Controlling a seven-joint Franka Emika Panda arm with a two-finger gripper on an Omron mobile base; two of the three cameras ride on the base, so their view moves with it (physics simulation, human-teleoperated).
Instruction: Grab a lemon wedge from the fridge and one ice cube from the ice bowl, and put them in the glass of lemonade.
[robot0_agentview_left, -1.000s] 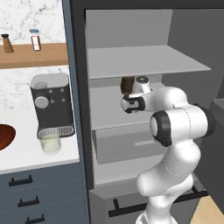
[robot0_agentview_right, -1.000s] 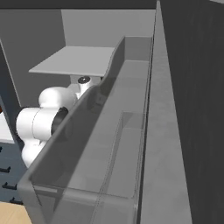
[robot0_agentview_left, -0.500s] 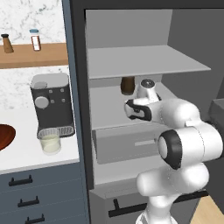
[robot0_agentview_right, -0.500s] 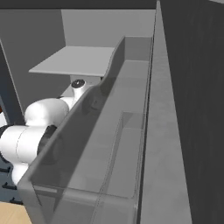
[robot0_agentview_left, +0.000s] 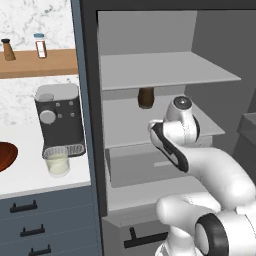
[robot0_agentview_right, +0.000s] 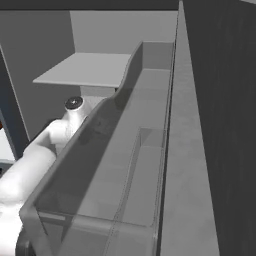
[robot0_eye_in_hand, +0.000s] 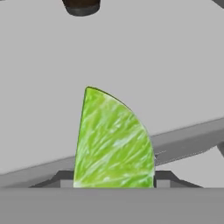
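Your hand view has the wedge (robot0_eye_in_hand: 113, 142) pinched between the fingers (robot0_eye_in_hand: 59, 178), held in front of the fridge (robot0_agentview_left: 150, 70) shelf, point up, long axis upright. From the left base you see the glass (robot0_agentview_left: 57, 164) outside it, by the coffee machine (robot0_agentview_left: 59, 120) — a brown jar (robot0_agentview_left: 146, 97) stands deeper on the shelf.

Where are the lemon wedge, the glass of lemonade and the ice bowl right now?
lemon wedge (robot0_eye_in_hand: 113, 142): hand view, middle of its green cut face.
glass of lemonade (robot0_agentview_left: 57, 164): left base view, pale liquid in the tumbler below the coffee machine.
ice bowl (robot0_agentview_left: 6, 156): left base view, reddish-brown inner wall at the picture's left edge.
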